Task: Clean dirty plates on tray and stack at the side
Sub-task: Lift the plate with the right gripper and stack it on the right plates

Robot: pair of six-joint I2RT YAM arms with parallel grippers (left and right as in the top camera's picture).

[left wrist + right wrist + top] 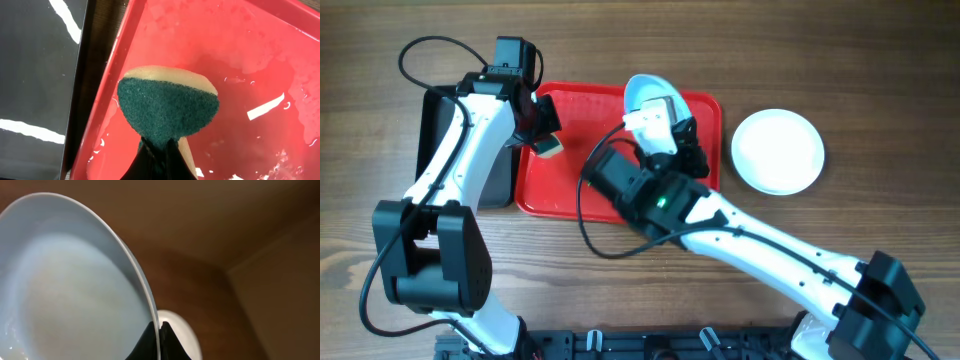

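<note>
Overhead: right gripper [663, 122] clamps a tilted plate [644, 92] by its rim above the tray's [575, 185] far right corner. Left gripper [546, 135] pinches a sponge [553, 148] over the tray's left end. Likely step: setting the plate down. Keep sponge still, away from plate face; hold rim firmly.

Surface finishes. Note the tray [240, 50]: glossy red plastic, its floor wet and beaded with droplets. You see the sponge [167, 107] in two layers, a coarse, fibrous dark-green scouring face over smooth pale-yellow foam. The plate [65, 290] looks smooth and glazed, with a soft sheen. The black tray [35, 75] mirrors bright streaks; the table [640, 40] is matt, grained wood.
</note>
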